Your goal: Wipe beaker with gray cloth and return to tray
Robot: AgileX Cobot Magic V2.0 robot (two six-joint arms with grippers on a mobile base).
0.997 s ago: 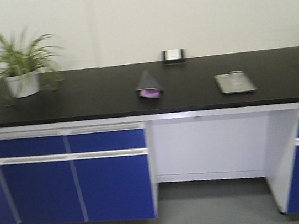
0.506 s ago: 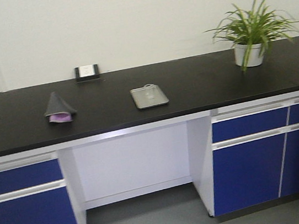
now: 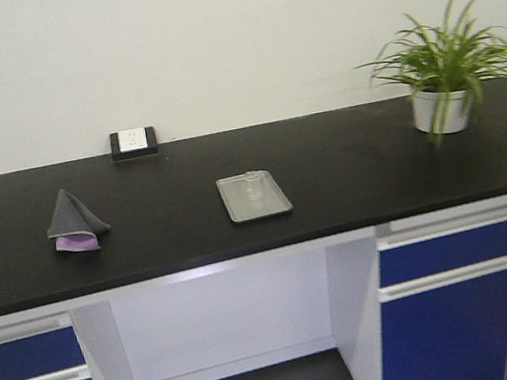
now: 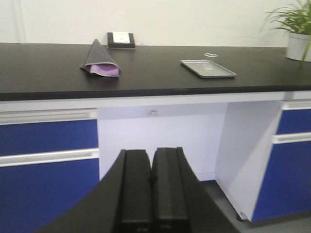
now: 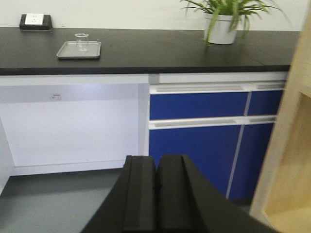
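On the black counter, in the front view, a small clear beaker stands upright at the far end of the tray. The gray cloth lies well apart to its left, peaked like a tent, with a lilac layer showing at its lower edge. Compared with half a second ago, the scene has shifted. The counter is now seen from closer and higher, the tray sits near mid-frame, and the potted plant remains at the far right. A second ago the picture was blurred by motion, with the cloth near mid-frame and the tray off to the right. This suggests the base is turning and closing in on the counter, so the task looks to be at the approach stage, with cloth and beaker untouched. Both wrist views look at the counter from well short of it. The left jaws and the right jaws are each pressed together and hold nothing.
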